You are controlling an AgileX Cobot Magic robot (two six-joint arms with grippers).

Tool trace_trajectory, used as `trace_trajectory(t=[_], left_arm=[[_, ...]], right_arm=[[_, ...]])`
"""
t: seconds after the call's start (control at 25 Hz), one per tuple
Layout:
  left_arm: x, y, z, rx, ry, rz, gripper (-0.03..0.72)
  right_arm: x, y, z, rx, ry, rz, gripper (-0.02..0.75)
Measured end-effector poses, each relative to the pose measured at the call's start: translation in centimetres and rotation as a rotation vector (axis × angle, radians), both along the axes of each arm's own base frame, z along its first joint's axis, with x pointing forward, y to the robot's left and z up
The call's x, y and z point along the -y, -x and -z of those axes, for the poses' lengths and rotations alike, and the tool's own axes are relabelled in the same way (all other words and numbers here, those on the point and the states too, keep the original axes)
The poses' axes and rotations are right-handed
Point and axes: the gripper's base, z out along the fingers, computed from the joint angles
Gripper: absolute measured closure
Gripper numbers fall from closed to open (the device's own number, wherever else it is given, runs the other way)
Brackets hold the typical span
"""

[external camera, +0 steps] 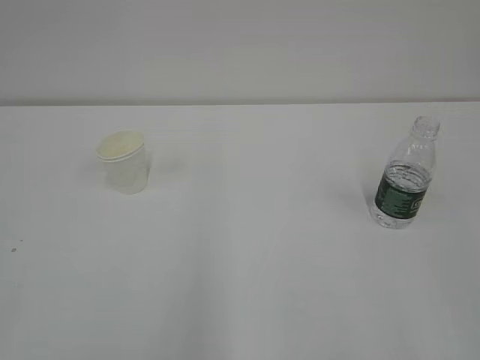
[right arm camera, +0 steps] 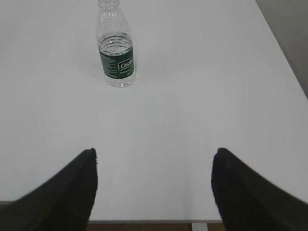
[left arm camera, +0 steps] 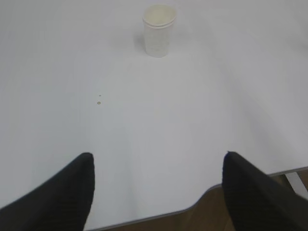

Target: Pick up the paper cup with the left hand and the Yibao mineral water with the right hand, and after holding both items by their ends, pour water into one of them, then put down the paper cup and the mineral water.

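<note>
The paper cup (external camera: 125, 162) stands upright on the left of the white table, white with a cream inside; the left wrist view has the paper cup (left arm camera: 159, 30) far ahead. The Yibao mineral water (external camera: 405, 175), a clear capless bottle with a dark green label, stands upright on the right, and the right wrist view shows the bottle (right arm camera: 116, 45) ahead and to the left. My left gripper (left arm camera: 159, 156) is open and empty above the table's near edge. My right gripper (right arm camera: 154, 153) is also open and empty, near the front edge. Neither arm appears in the exterior view.
The white table (external camera: 247, 270) runs to a pale wall at the back. A small dark speck (left arm camera: 99, 102) lies on the table short of the cup. The table's right edge (right arm camera: 284, 53) and near edge (right arm camera: 154, 221) show, with brown floor beyond.
</note>
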Motion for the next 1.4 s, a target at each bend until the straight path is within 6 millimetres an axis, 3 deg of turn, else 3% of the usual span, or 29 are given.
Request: trace_trajectory(t=[1.4], left_arm=[[0.0,0.0,0.0,0.0,0.0,0.0,0.107]], right_arm=[[0.0,0.0,0.0,0.0,0.0,0.0,0.184]])
